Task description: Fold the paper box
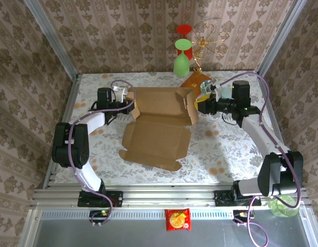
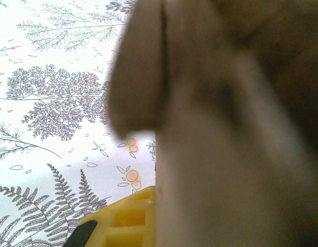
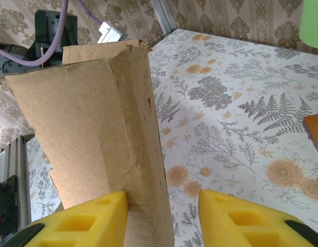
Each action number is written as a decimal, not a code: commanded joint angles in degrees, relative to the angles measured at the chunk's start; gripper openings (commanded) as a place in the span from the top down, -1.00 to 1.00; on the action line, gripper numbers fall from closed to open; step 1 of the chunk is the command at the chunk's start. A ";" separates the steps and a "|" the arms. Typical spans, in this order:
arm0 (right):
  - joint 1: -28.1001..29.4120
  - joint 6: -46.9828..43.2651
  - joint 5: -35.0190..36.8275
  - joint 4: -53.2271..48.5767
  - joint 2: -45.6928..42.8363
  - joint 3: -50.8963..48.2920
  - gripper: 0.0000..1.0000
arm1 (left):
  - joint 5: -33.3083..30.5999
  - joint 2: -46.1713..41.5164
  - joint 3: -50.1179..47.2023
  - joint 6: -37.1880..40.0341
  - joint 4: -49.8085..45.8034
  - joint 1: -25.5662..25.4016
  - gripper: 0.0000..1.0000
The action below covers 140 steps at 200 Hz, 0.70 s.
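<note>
The paper box [image 1: 158,135] lies on the flowered tablecloth as brown corrugated cardboard, its side walls raised and its front flap flat toward me. My left gripper [image 1: 130,102] is at the left wall, shut on it. In the left wrist view the cardboard [image 2: 226,154] sits hard against one yellow finger [image 2: 125,221] and hides the other. My right gripper [image 3: 161,195] is just outside the right wall [image 3: 87,128]. That wall shows behind the left finger [image 3: 92,218], with a gap to the right finger [image 3: 246,221], so this gripper is open.
Just behind the box's right corner sits an orange-brown wooden slab [image 1: 196,80] with a gold wire stand. A green cup [image 1: 181,64] and a red one [image 1: 183,29] hang there. A red snack packet [image 1: 177,219] lies past the front rail. Wallpapered panels enclose the table.
</note>
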 commanded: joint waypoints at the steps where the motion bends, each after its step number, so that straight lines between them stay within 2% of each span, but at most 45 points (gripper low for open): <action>1: 0.74 -1.96 -0.87 -1.49 -1.41 -0.58 0.17 | 2.81 1.19 2.03 0.42 -0.49 0.24 1.00; 56: 2.18 -1.56 -1.47 -2.05 -1.02 -1.49 0.15 | 3.16 2.17 3.42 -1.45 -0.50 0.40 1.00; 95: 3.62 4.46 -3.10 2.98 -0.23 -3.72 0.13 | 3.35 2.91 3.08 -4.53 1.73 0.40 1.00; 124: 3.98 4.98 -3.32 3.00 -0.15 -4.81 0.11 | 1.67 2.02 2.10 -3.24 1.45 0.31 1.00; 140: 4.37 4.91 -3.08 3.64 -0.19 -6.72 0.09 | -1.72 1.45 1.21 -2.47 1.60 0.15 1.00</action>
